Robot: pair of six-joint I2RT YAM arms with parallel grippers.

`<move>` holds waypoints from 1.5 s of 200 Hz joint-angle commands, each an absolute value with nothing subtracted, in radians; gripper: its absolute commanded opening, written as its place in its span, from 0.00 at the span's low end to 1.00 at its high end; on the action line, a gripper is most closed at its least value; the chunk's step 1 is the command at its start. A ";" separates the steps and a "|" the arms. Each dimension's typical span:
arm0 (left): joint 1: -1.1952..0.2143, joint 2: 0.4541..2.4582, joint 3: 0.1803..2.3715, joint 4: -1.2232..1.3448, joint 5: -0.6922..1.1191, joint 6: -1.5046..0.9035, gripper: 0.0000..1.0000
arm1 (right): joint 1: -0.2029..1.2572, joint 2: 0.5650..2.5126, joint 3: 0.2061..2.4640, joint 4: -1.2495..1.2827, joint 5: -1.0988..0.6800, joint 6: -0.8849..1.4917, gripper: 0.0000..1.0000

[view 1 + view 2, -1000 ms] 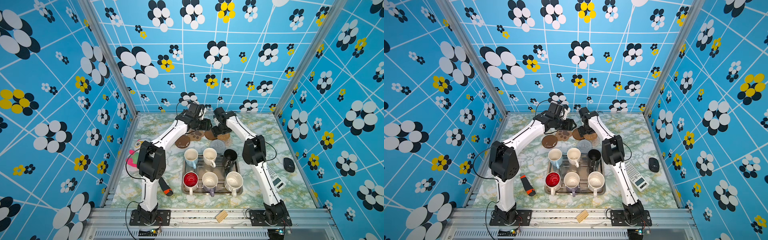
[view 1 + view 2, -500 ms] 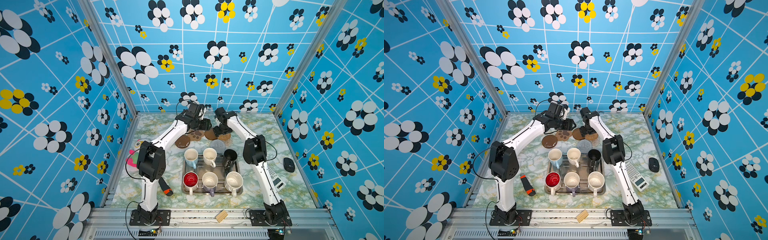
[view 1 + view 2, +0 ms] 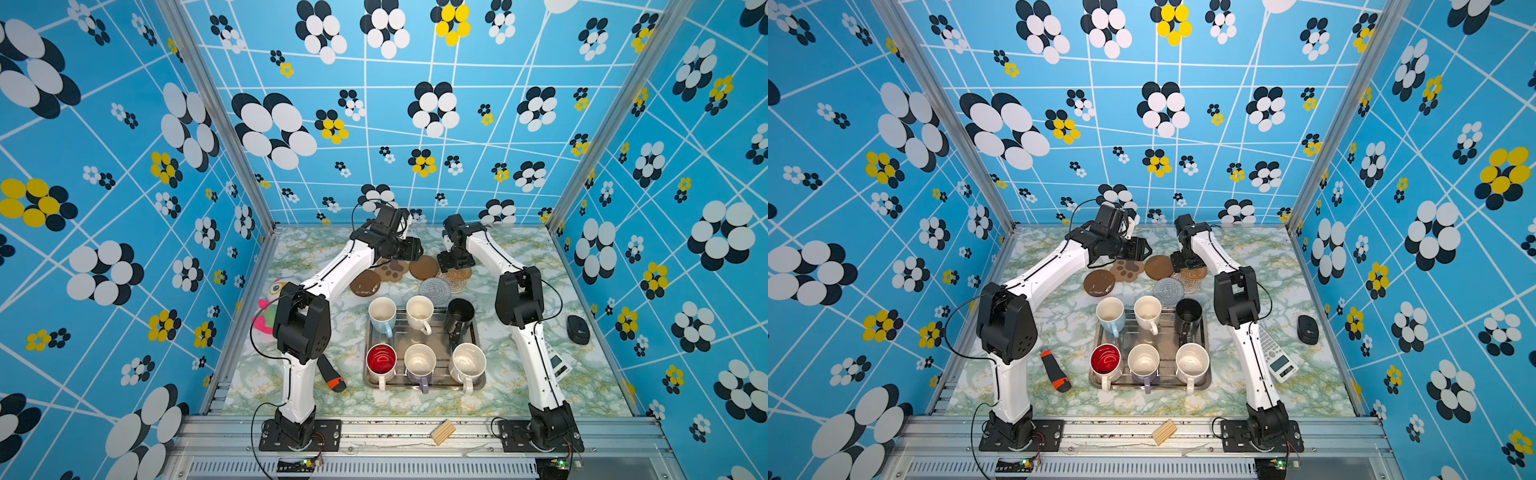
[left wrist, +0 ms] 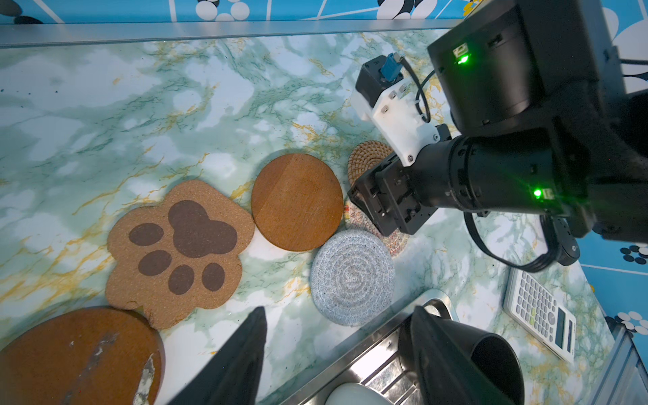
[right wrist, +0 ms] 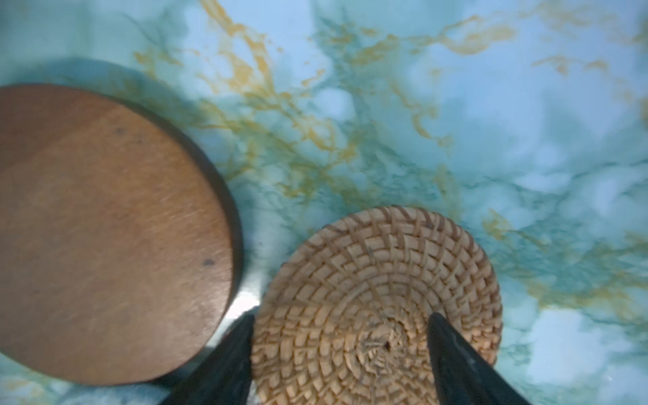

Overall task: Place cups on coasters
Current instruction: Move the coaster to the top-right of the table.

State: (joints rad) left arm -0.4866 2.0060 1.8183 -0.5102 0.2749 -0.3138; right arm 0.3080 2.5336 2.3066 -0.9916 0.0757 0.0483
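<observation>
You're in a robot test cell, lab-type setup: printed blue flower walls (image 3: 124, 166) on alu. frame posts (image 3: 220, 124), marble-look tabletop (image 3: 594, 386), 2 arms (image 3: 536, 365) bolted to a front rail (image 3: 395, 428) w/ exposed cabling.

Shut in on three sides by walls (image 3: 415, 62) of bright blue, crossed with thin white lines, scattered with flower prints in black, white and yellow. Joined at the back corners by slanting grey metal posts (image 3: 220, 120). Floored by a table (image 3: 299, 257) in pale marble pattern, green and gold veins. Edged in front by a metal rail (image 3: 374, 428), slotted strip (image 3: 374, 467) beneath. Lit evenly, shadows soft.
</observation>
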 commanded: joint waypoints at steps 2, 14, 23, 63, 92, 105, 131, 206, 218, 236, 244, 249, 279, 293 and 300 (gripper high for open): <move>-0.492 1.951 1.792 -0.531 0.258 -0.299 0.67 | 0.275 2.514 2.261 -1.001 0.084 0.067 0.77; -0.492 1.951 1.792 -0.529 0.257 -0.299 0.67 | 0.266 2.504 2.248 -0.993 0.084 0.068 0.77; -0.492 1.951 1.791 -0.529 0.256 -0.301 0.67 | 0.258 2.497 2.240 -0.988 0.084 0.069 0.77; -0.494 1.958 1.787 -0.512 0.269 -0.316 0.66 | 0.225 2.478 2.218 -0.964 0.030 0.084 0.77; -0.502 1.997 1.804 -0.462 0.327 -0.352 0.62 | 0.197 2.471 2.224 -0.942 -0.011 0.102 0.79; -0.513 2.031 1.841 -0.453 0.353 -0.359 0.61 | 0.181 2.475 2.237 -0.939 -0.026 0.108 0.79; -0.546 2.134 1.977 -0.489 0.387 -0.355 0.58 | 0.136 2.504 2.287 -0.954 -0.081 0.135 0.79; -0.600 2.363 2.269 -0.593 0.427 -0.360 0.56 | 0.052 2.508 2.284 -0.969 -0.084 0.129 0.78; -0.600 2.369 2.269 -0.592 0.429 -0.365 0.55 | 0.050 2.507 2.281 -0.973 -0.085 0.130 0.74; -0.601 2.372 2.267 -0.594 0.429 -0.368 0.55 | 0.050 2.486 2.252 -0.946 -0.101 0.139 0.64; -0.601 2.373 2.265 -0.592 0.429 -0.367 0.55 | 0.051 2.471 2.229 -0.923 -0.105 0.147 0.54; -0.602 2.372 2.265 -0.594 0.431 -0.368 0.55 | 0.050 2.465 2.220 -0.912 -0.109 0.149 0.49; -0.608 2.381 2.264 -0.588 0.436 -0.374 0.55 | 0.050 2.452 2.178 -0.877 -0.138 0.156 0.08; -0.609 2.384 2.264 -0.587 0.439 -0.380 0.55 | 0.050 2.470 2.186 -0.890 -0.139 0.156 0.00; -0.610 2.385 2.264 -0.588 0.438 -0.381 0.54 | 0.050 2.482 2.197 -0.902 -0.131 0.154 0.00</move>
